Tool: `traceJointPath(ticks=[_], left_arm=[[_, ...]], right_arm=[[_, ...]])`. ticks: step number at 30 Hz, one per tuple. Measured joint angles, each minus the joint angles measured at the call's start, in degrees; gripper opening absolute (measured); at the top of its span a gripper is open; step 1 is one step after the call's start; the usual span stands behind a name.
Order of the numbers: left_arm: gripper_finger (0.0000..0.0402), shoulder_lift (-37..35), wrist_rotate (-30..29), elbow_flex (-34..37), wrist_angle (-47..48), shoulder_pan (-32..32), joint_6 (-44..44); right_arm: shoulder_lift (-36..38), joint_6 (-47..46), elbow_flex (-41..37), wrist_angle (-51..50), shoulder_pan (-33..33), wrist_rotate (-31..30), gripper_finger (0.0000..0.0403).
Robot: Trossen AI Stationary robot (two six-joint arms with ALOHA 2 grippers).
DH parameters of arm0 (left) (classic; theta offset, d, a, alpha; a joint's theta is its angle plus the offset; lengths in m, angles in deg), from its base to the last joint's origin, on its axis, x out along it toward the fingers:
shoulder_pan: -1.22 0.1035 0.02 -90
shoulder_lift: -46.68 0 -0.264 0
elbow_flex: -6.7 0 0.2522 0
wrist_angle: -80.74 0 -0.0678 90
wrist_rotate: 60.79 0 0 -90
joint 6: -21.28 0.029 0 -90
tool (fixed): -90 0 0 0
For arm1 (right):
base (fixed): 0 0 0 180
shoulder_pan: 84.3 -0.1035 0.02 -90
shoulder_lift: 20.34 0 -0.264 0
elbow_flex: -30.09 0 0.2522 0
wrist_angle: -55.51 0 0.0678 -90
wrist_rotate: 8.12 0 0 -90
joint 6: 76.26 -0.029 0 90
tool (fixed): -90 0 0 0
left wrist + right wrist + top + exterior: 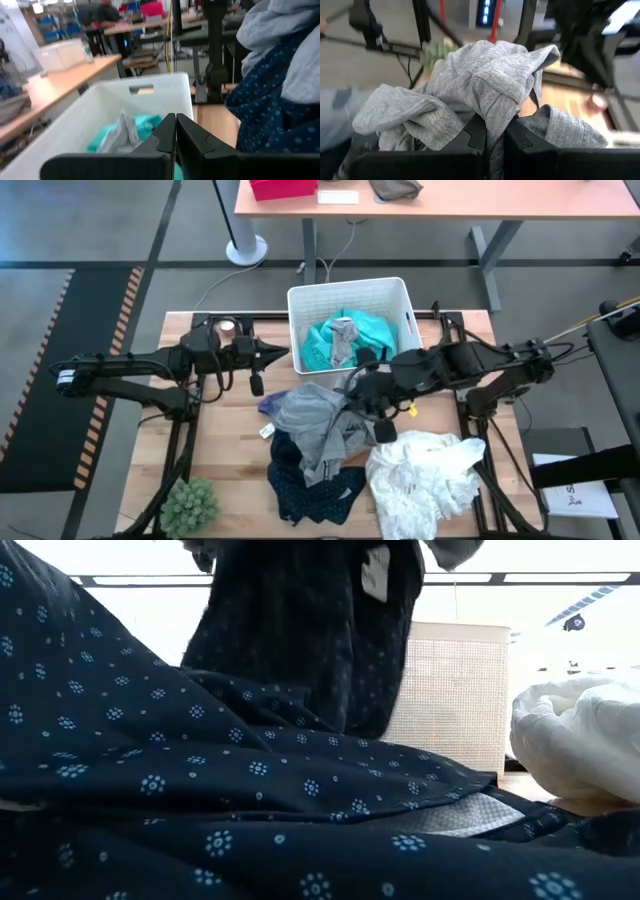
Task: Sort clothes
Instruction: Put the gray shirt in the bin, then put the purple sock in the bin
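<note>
My right gripper (350, 387) is shut on the grey garment (322, 422), above the middle of the table, just in front of the white bin (400, 298). The navy patterned garment (312, 485) hangs up under the grey one (265, 100), and its lower part lies on the table (200, 790). The teal garment (370, 332) and a grey striped sock (344, 335) lie in the bin. The large white garment (425, 472) lies at the near right. My left gripper (278, 358) is shut and empty, by the bin's left wall. My right gripper pinches a bunched fold of the grey garment (492, 107) between its two fingers, several layers thick. The fingers come from the table's right, slanting down. The grey garment is raised, and it drapes slack below and around the fingers, over the navy garment.
A green spiky plant (190, 505) stands at the near left corner. The bin's wall (455, 690) stands close behind the raised clothes. Bare wood (225, 440) shows left of the pile. A person shows at a far desk in the left wrist view (107, 15).
</note>
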Motion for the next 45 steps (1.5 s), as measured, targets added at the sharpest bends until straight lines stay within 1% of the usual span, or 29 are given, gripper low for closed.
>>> traceJointPath(ticks=[3, 8, 11, 16, 18, 21, 25, 27, 32, 35, 38, 41, 45], left_arm=[[0.0000, 0.00, -0.34, 0.00, 3.64, -0.01, -1.27], [0.0000, 0.39, -4.75, 0.00, 11.72, -0.01, -5.14], [0.0000, 0.93, -7.19, 0.00, 16.08, 0.02, -7.96], [0.0000, 2.04, -9.07, 0.00, 22.36, -0.01, -11.69], [0.0000, 2.51, -10.00, 0.00, 23.85, -0.01, -12.99], [0.0000, 3.59, -10.94, 0.00, 25.74, -0.01, -14.23], [0.0000, 5.79, -11.03, 0.00, 27.75, -0.03, -15.92], [0.0000, 7.18, -11.04, 0.02, 29.42, -0.03, -17.09], [0.0000, 10.86, -10.93, 0.02, 33.02, -0.03, -19.64], [0.0000, 13.04, -9.33, 0.11, 33.48, -0.05, -20.23], [0.0000, 14.67, -4.94, 1.58, 30.47, -0.05, -19.14], [0.0004, 14.99, -1.11, 5.74, 23.67, -0.05, -17.79], [0.0019, 14.62, -0.45, 12.48, 12.87, -0.07, -17.69]], right_arm=[[-1.30, -0.91, -2.02, -2.43, -0.21, 0.09, 0.0009], [-3.24, -3.10, -9.82, -1.47, -0.98, 0.62, 0.0009], [-4.13, -4.81, -16.23, 2.17, -1.22, 1.37, 0.0008], [-4.82, -7.13, -26.37, 12.65, -1.51, 5.93, 0.0008], [-5.22, -7.89, -29.50, 16.46, -1.53, 6.23, 0.0008], [-6.55, -8.74, -32.21, 18.03, -1.45, 5.97, 0.0008], [-8.76, -9.38, -32.90, 19.14, -1.36, 4.59, 0.0010], [-9.89, -10.00, -32.90, 19.59, -1.37, 4.59, 0.0019], [-10.78, -10.79, -31.48, 19.31, -1.72, 4.64, 0.0061], [-10.48, -10.52, -29.99, 17.80, -1.97, 4.78, 0.0092], [-9.03, -10.02, -28.04, 15.95, -2.42, 4.96, 0.0125], [-7.21, -9.28, -26.10, 14.04, -3.23, 5.11, 0.0157], [-4.12, -8.44, -25.06, 13.64, -4.52, 5.09, 0.0192]])
